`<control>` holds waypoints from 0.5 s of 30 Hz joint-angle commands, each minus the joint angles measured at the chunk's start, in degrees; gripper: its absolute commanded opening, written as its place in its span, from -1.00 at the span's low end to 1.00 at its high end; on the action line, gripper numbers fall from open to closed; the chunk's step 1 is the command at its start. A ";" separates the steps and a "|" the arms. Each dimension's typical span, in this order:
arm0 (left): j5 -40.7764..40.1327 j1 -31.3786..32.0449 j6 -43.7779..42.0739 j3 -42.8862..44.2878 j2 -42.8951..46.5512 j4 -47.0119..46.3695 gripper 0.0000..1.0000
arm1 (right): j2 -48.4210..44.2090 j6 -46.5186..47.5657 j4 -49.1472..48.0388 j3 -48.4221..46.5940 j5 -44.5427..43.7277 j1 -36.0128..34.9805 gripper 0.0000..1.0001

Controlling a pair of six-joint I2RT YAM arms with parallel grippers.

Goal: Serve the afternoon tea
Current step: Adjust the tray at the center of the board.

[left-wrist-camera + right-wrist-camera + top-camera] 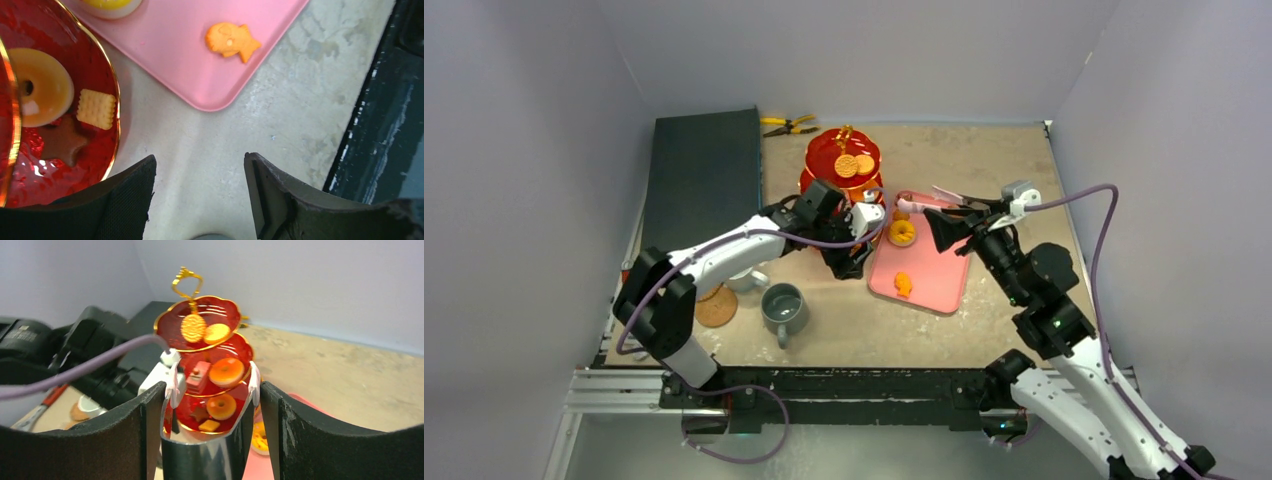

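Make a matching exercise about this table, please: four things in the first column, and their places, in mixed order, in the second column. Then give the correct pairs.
Column one
1. fish-shaped biscuit
2. square cracker
3. grey mug
4. yellow-handled pliers

Column two
A. at the far edge of the table, next to the dark slab
B. on the pink tray
C. on the bare table, near the cork coaster
D. on the lowest tier of the red three-tier stand

Pairs: 1-B, 2-D, 3-C, 4-A
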State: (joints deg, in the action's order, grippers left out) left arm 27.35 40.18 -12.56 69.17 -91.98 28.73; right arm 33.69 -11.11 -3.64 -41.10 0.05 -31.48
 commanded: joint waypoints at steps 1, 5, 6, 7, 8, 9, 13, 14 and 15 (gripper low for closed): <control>-6.81 1.77 4.10 -3.46 -2.34 -10.18 0.27 | 1.75 1.99 0.78 0.44 -9.64 -0.16 0.37; -11.93 3.93 3.27 -5.03 -5.34 -15.30 0.24 | 3.02 2.42 -1.31 1.55 -12.54 -0.16 0.38; -12.88 4.32 2.45 -4.47 -6.23 -15.59 0.23 | 3.09 2.54 -1.89 1.88 -13.06 -0.16 0.38; -13.47 4.59 1.43 -3.64 -7.33 -15.64 0.23 | 3.17 2.63 -2.36 2.09 -13.90 -0.16 0.39; -14.02 4.79 0.53 -2.80 -8.54 -15.16 0.23 | 3.40 2.78 -2.68 2.30 -15.19 -0.16 0.39; -14.52 5.02 -0.32 -1.75 -9.78 -14.46 0.23 | 3.85 2.95 -2.76 2.39 -16.44 -0.16 0.41; -15.15 6.70 -4.27 0.85 -14.41 -11.58 0.22 | 6.31 3.49 -3.69 2.86 -20.02 -0.07 0.42; -15.34 7.46 -6.23 0.02 -14.21 -12.48 0.22 | 6.86 3.47 -4.34 3.19 -20.72 -0.08 0.43; -15.65 8.21 -8.38 -1.55 -13.63 -13.31 0.22 | 7.43 3.47 -5.03 3.55 -21.31 0.00 0.43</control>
State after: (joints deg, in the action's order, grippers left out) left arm 13.78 46.15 -13.72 67.85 -105.80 17.34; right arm 39.57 -8.82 -4.01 -38.35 -15.94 -31.48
